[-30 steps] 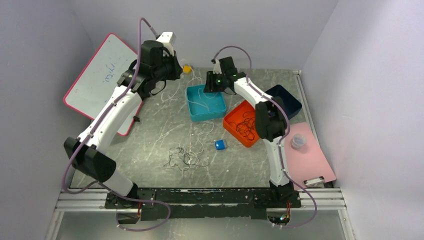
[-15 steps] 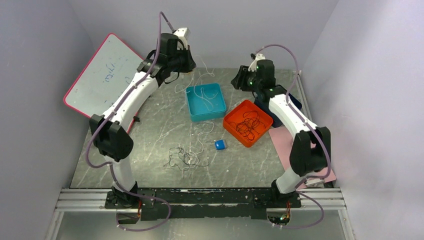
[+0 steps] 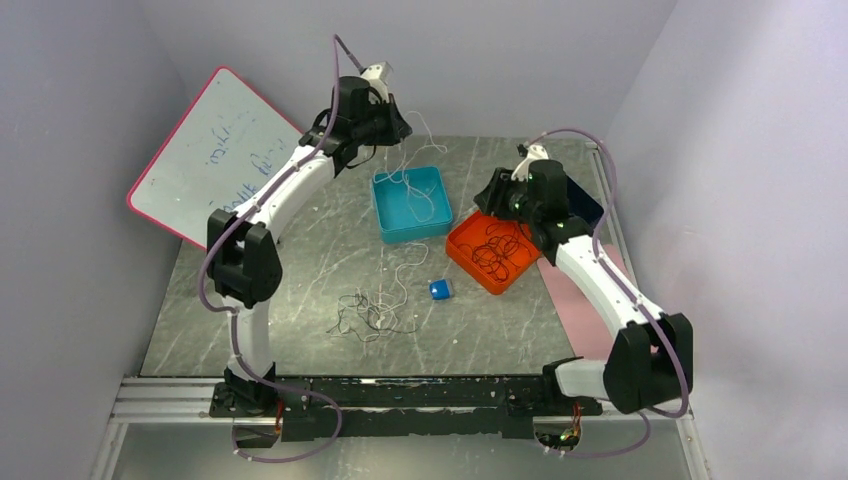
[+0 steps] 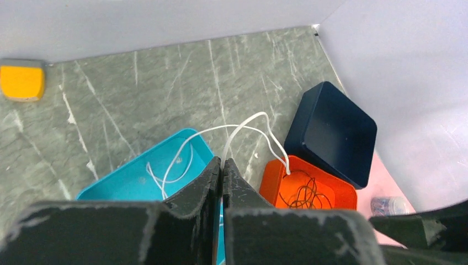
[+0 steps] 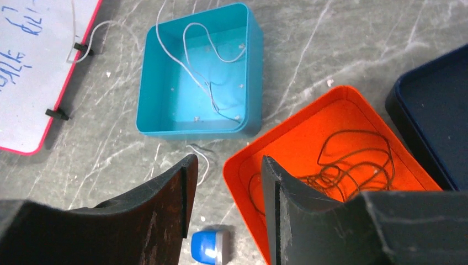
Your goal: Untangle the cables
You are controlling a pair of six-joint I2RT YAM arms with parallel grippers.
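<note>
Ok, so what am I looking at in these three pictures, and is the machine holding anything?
These are two robot arms bolted to one table, each ending in a two-finger gripper. The wide picture looks down from above; the other two come from cameras on the wrists, so the dark shapes are each arm's own fingers. The left gripper is shut on a white cable above the teal bin. The right gripper is open and empty above the orange bin, which holds black cables. A tangle of cables lies mid-table.
</note>
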